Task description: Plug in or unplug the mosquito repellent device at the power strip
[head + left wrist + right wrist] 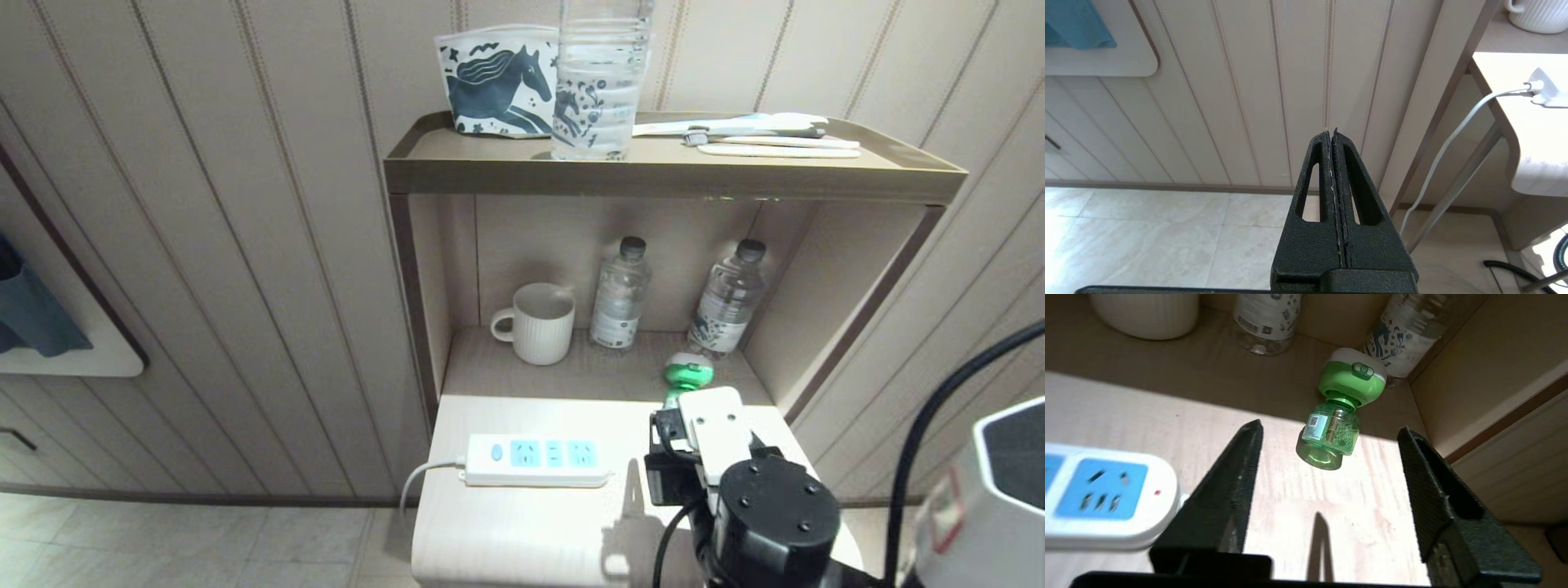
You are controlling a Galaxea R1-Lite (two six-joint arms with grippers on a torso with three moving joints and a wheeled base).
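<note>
A wood-toned shelf unit [669, 175] is set against a panelled wall [245, 245], with a pale table top [522, 523] in front of its lower compartment. On the upper shelf a horse-printed pouch [498, 86], a large clear bottle [600, 77] and several flat utensils [759, 135] are seen. In the lower compartment a white ribbed mug [539, 322] and two clear water bottles [620, 294] [729, 310] are stood upright.

The power strip [535, 461] is laid flat on the table top, its white cord [420, 478] leaving at the button end and dropping over the table edge. All three socket faces are seen unoccupied.

The right gripper [1327, 449] is held above the table, just beside the far end of the strip, its fingers [1237, 473] set well apart with nothing between them. The mosquito repellent device [1341, 408] is found standing upright ahead of the gripper, near the right-hand water bottle, plug head on top, untouched.

The left gripper [1334, 136] is parked low beside the table, facing the wall and floor, fingers pressed together and empty.
</note>
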